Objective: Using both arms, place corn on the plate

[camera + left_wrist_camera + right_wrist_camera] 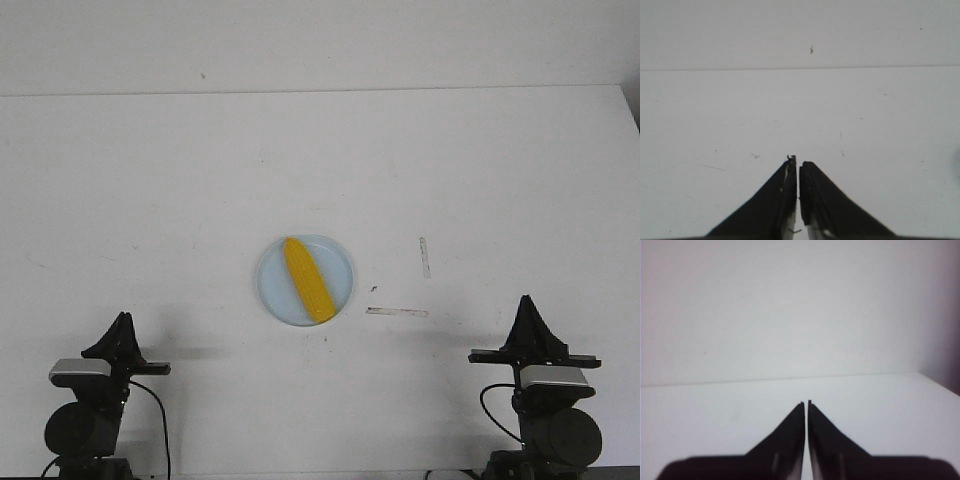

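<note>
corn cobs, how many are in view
1. The single corn lies diagonally on the plate at the middle of the table. Neither wrist view shows another, and nothing hides one.

From my remote seat I see a white table (pixel 200 200) filling nearly the whole front view, its far edge meeting a plain white wall (pixel 300 45) along a straight line. The tabletop carries two pale tape strips (pixel 397 312) toward the right and a few faint scuffs and specks, and a dark sliver shows past its far right corner. The light is even and soft, with only faint shadows.
</note>
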